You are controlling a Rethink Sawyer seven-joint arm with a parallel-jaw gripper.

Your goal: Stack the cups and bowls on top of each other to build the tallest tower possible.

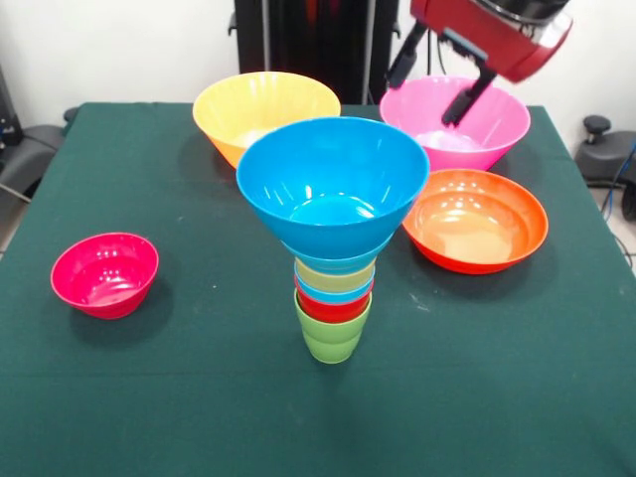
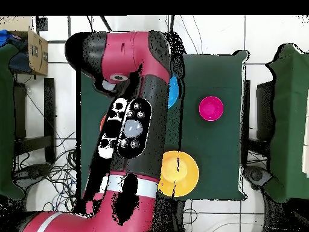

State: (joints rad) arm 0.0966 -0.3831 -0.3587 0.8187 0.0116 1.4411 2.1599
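Bowls remain: our gripper (image 1: pixel 437 84), fingers apart, hangs high over the middle of the worktop, beside the tower.

You have open green table (image 1: pixel 517 397) along the near edge and on both near sides of the tower (image 1: pixel 333 234). Tower stands mid-table; its wide blue bowl (image 1: pixel 333 184) overhangs the narrow cup base. Magenta bowl (image 1: pixel 104 274) sits alone, well apart. Far side is crowded: yellow-orange bowl (image 1: pixel 265 112), pink bowl (image 1: pixel 454 121), red-orange bowl (image 1: pixel 475 219) close together. Gripper (image 1: pixel 432 87) hangs high beside the tower.
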